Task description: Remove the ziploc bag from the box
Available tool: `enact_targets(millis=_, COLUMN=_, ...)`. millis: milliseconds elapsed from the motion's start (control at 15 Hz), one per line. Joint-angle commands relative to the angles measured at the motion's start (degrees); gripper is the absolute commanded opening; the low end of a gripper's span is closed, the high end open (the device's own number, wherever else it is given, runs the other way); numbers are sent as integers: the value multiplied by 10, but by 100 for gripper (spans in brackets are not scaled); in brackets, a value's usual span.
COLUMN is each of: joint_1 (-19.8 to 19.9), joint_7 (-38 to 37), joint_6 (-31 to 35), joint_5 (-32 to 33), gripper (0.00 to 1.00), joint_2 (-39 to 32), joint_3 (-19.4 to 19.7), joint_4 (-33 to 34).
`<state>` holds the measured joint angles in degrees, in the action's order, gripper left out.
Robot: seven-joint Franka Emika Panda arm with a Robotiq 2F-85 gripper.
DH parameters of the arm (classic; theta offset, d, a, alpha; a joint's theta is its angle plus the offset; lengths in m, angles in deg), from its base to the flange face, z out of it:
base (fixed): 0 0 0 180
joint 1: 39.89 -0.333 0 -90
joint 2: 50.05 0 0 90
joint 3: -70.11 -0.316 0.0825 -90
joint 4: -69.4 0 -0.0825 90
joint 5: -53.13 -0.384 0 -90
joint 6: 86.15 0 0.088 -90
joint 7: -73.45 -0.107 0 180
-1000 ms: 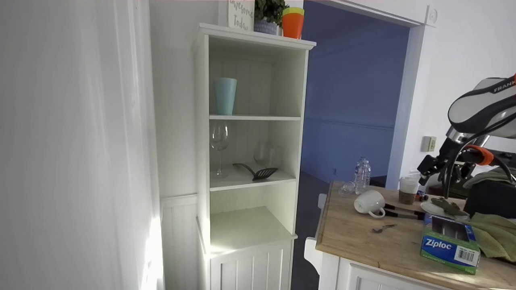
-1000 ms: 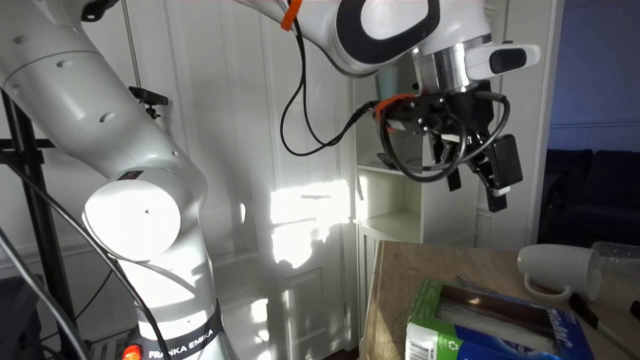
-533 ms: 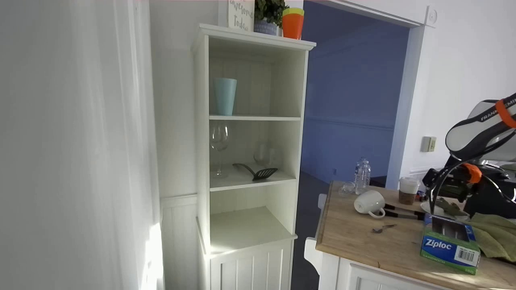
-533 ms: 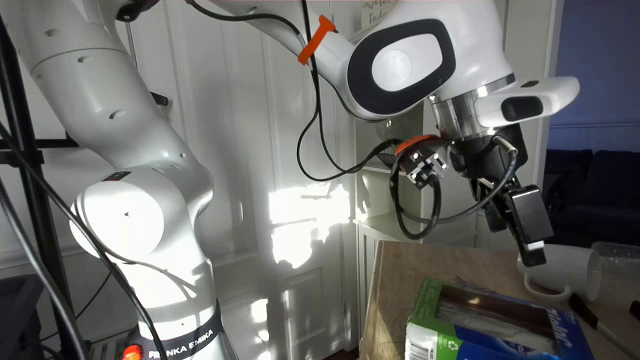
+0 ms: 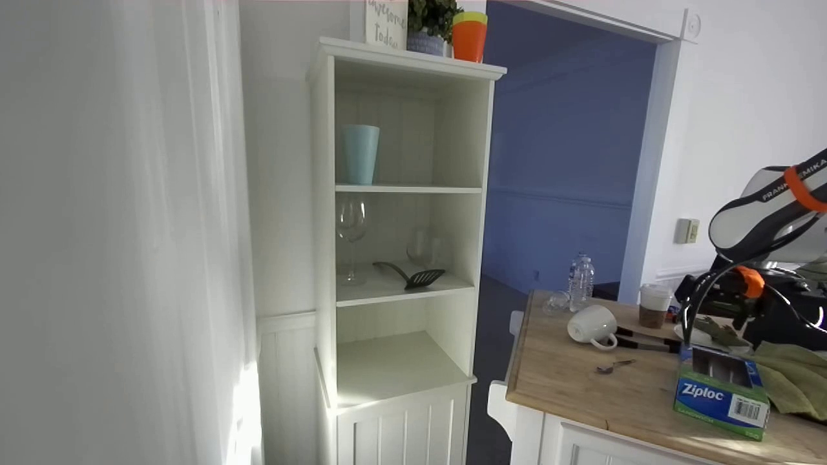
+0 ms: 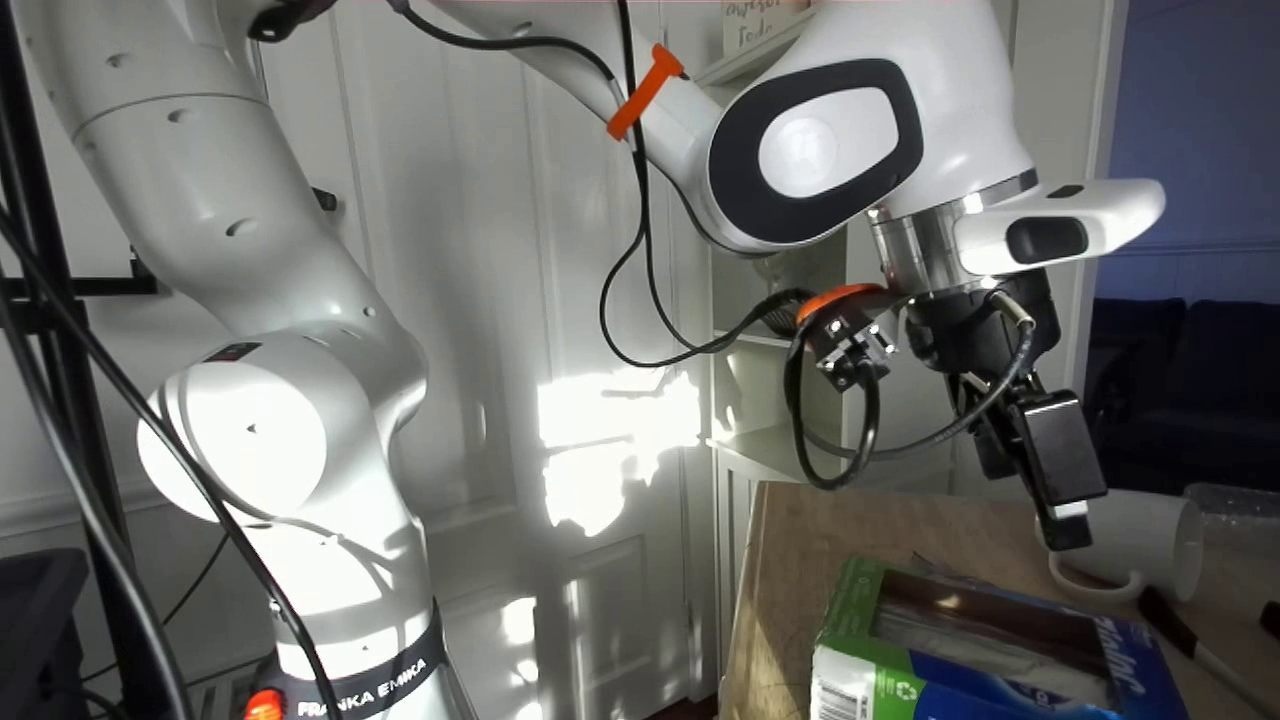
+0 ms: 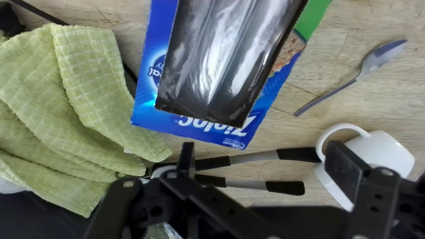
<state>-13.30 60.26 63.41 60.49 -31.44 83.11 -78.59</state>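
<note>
The whole arm [image 6: 830, 140] probably needs shifting across the counter [image 5: 555, 381] first: the gripper [image 7: 265, 159], released, with its fingers [image 7: 345, 171] wide apart and nothing between them, seems to hang beyond the Ziploc-lettered end of the box [image 7: 166, 122], not over the cut-away top. Once above it, the jaws should come nearer together before going down, as at this spread they would likely catch the cardboard edges. The ziploc bag [image 7: 212, 66] lies inside the box, its shiny clear plastic showing in long ridges; a shallow pinch on one ridge, then a slow lift, suits best, since the box may ride up. Only the wrist view shows those ridges sharply; an exterior view shows the gripper [image 6: 1030, 507] slanting in mid-air. A bottle [image 5: 580, 284] missing from the wrist view stands in an exterior view. The mug [image 5: 591, 325] on its side, whole there, is partly covered by a finger from the wrist. The spoon [image 7: 368, 65], whole from the wrist, seems mostly hidden behind the box [image 6: 850, 620] in an exterior view
</note>
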Motion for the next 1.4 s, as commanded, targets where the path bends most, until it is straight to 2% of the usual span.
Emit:
enact_targets(millis=0, joint_1=44, joint_7=-97, joint_6=8, joint_5=82, gripper=100, joint_2=-21, joint_3=-29, joint_4=2)
enact_targets(millis=200, joint_1=55, joint_7=-149, joint_6=-8, joint_5=127, gripper=100, joint_2=-38, joint_3=-33, joint_4=9)
enact_targets(millis=400, joint_1=30, joint_7=-112, joint_6=-20, joint_5=100, gripper=100, joint_2=-50, joint_3=-16, joint_4=10)
enact_targets(millis=667, joint_1=20, joint_7=-118, joint_6=-31, joint_5=98, gripper=100, joint_2=-70, joint_3=-12, joint_4=19)
enact_targets(millis=733, joint_1=18, joint_7=-120, joint_6=-36, joint_5=98, gripper=97, joint_2=-74, joint_3=-11, joint_4=21)
enact_targets(millis=933, joint_1=8, joint_7=-110, joint_6=-44, joint_5=90, gripper=78, joint_2=-82, joint_3=-4, joint_4=27)
enact_targets(millis=1067, joint_1=1, joint_7=-106, joint_6=-48, joint_5=84, gripper=57, joint_2=-88, joint_3=0, joint_4=33)
enact_targets(millis=1267, joint_1=-8, joint_7=-109, joint_6=-46, joint_5=82, gripper=57, joint_2=-100, joint_3=5, joint_4=42)
enact_targets(millis=1333, joint_1=-10, joint_7=-109, joint_6=-48, joint_5=81, gripper=60, joint_2=-105, joint_3=6, joint_4=45)
